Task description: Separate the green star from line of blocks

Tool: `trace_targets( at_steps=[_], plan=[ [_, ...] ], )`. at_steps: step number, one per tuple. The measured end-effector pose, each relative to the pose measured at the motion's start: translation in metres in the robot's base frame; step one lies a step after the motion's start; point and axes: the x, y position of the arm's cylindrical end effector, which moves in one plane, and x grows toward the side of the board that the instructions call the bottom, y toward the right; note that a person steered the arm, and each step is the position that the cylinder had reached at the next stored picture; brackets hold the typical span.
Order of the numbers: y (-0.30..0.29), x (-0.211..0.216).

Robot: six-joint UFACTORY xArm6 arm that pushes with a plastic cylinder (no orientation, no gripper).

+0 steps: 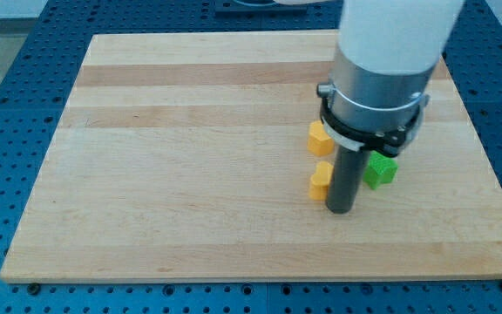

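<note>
My tip (341, 211) rests on the board at the right of centre, below the arm's grey and white body. A green block (380, 169), its shape partly hidden by the rod and the arm, lies just to the right of the rod. A yellow block (321, 181) touches the rod's left side. A second yellow block (320, 137) lies just above it, partly under the arm's collar. Whether more blocks lie behind the arm is hidden.
The wooden board (190, 157) lies on a blue perforated table (7, 96). The board's right edge is a short way to the right of the green block.
</note>
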Motion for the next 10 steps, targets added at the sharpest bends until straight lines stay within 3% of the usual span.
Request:
trace_targets(
  at_steps=[2,3,4,5,7,10],
  plan=[
    [-0.004,-0.022],
    [0.050,0.006],
    [0.120,0.006],
    [0.150,-0.030],
    [0.087,-0.032],
    [0.052,-0.042]
  ],
)
